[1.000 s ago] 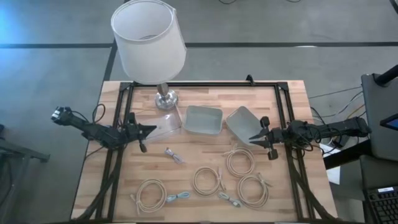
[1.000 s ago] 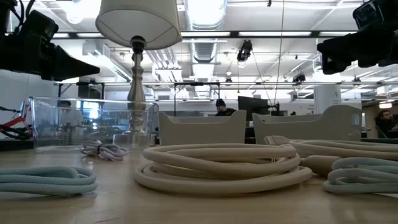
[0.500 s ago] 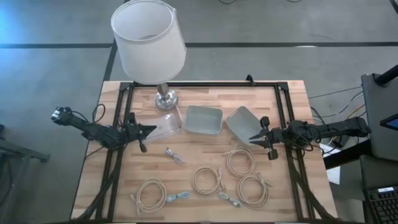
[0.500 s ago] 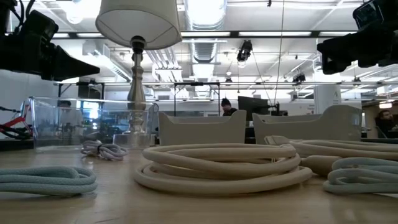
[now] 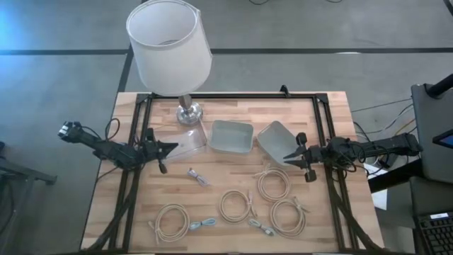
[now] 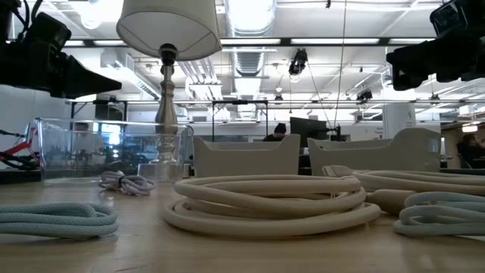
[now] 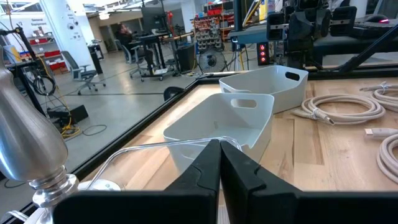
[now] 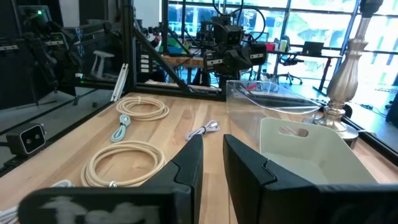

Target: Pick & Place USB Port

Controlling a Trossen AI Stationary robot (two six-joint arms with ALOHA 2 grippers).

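Left gripper [image 5: 172, 147], fingers pressed together and empty, hovers mid-left of the overhead frame beside a clear bin [image 5: 185, 144]. Right gripper [image 5: 287, 158], fingers slightly apart and empty, hovers mid-right beside two grey bins [image 5: 232, 136]. The coiled USB cables [image 5: 273, 184] lie across the lower centre of the table [image 5: 333, 212]; none appears binned, so the task looks unstarted. No readable writing.

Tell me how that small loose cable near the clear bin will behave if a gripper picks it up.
The small loose cable is thin and tied in a compact bundle, so it will probably lift as one bundle from wherever it is pinched. It looks light for its size. A push would likely drag it on the wooden table rather than roll it.
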